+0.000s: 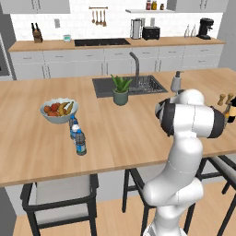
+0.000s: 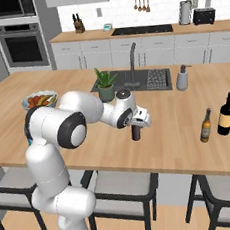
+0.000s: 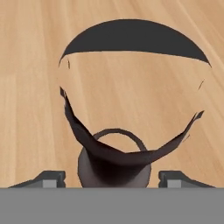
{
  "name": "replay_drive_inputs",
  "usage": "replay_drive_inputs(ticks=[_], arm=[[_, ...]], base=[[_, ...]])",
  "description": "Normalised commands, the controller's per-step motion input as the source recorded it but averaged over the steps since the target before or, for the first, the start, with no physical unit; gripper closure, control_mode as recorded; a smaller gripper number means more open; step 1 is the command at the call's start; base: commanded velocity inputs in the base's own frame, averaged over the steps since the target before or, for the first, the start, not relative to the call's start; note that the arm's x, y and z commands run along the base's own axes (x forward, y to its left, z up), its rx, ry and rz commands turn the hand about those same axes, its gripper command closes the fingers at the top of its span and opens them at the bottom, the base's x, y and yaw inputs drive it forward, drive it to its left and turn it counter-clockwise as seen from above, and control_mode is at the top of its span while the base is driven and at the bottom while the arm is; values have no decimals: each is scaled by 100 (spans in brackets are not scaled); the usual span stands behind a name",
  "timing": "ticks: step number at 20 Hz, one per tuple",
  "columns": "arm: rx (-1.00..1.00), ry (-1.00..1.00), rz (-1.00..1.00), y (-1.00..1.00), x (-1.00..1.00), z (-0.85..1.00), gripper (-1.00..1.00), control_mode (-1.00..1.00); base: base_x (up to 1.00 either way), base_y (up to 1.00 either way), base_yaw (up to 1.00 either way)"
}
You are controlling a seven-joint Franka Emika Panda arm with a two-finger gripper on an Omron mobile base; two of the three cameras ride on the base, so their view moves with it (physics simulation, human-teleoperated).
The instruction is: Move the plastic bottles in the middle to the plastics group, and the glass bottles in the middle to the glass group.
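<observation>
Wooden island counter (image 2: pixel 165 142), light butcher-block top, with a dark inset sink (image 2: pixel 148 79) and tall faucet (image 2: pixel 133 60) at its far side. Potted plant (image 2: pixel 105 85) sits at the sink's near left corner; grey soap dispenser (image 2: pixel 182 78) at its right. Stools with dark frames stand under the counter's near edge.

Back wall: white tile, grey cabinets, wooden worktop carrying a cooktop, knife block, toaster (image 1: pixel 151 32), kettle and coffee machine (image 1: pixel 205 27). Wall oven (image 2: pixel 19 45) in the tall unit, seen in the right base view.

Gripper (image 2: pixel 136 122) is low over mid-counter, just above a small dark bottle (image 2: pixel 135 132) that stands upright on the wood. Hand view: the bottle's top (image 3: pixel 114 164) sits between the 2 fingertips (image 3: pixel 177 178), with gaps on both sides; jaws apart, no contact visible.

Plastics group (image 1: pixel 77 135): 3 blue-capped water bottles clustered near the fruit bowl (image 1: pixel 58 111), left end of the counter.

Glass group at the right end: wine bottle (image 2: pixel 226 115) upright, a slim brown bottle (image 2: pixel 205 126) just beside it.
</observation>
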Motion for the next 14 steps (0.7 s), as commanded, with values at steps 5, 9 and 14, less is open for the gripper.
replay_drive_inputs(ticks=[5,9,14], arm=[[0,0,0,0,0,0,100,-100],[0,0,0,-23,0,1,100,-100],[0,0,-5,-75,-3,19,100,-100]], base=[[0,0,0],[0,0,0],[0,0,0]])
